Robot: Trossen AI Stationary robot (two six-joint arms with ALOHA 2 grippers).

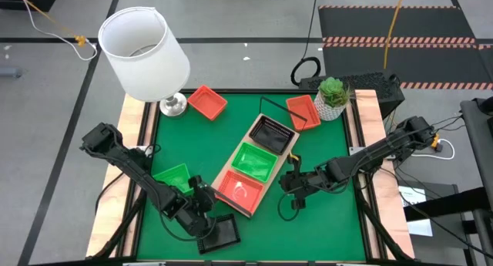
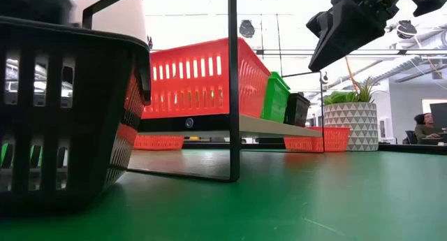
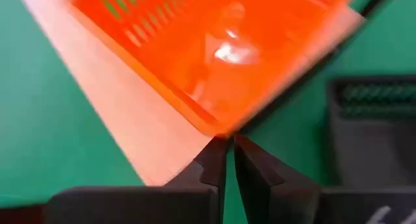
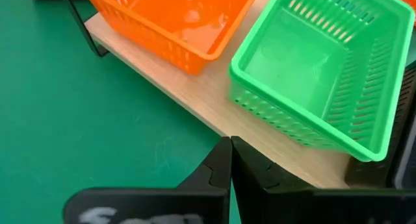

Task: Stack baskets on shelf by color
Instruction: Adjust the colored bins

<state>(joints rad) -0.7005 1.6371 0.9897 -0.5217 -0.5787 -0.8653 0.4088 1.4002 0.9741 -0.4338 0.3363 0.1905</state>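
1. Nearest the front edge of the worktop (image 1: 323,220), a black basket (image 1: 223,233) sits on the green mat, just beside the left gripper (image 1: 202,212).
2. The left gripper's jaws are nearly together in its wrist view, gripping nothing, pointed at the near corner of the orange-red basket (image 3: 214,49).
3. A green basket (image 1: 173,176) lies on the mat beside the left arm.
4. The shelf (image 1: 223,176) runs diagonally across the middle of the worktop, carrying an orange-red basket (image 1: 242,189) at its near end, a green one (image 1: 255,159) in the middle and a black one (image 1: 272,133) at the far end.
5. The right gripper (image 1: 291,183) hovers just beside the shelf's right edge, jaws closed and empty.
6. Farther back, two more orange-red baskets rest on the mat: one (image 1: 207,102) near a lamp (image 1: 146,54), one (image 1: 302,110) beside a potted plant (image 1: 333,98).
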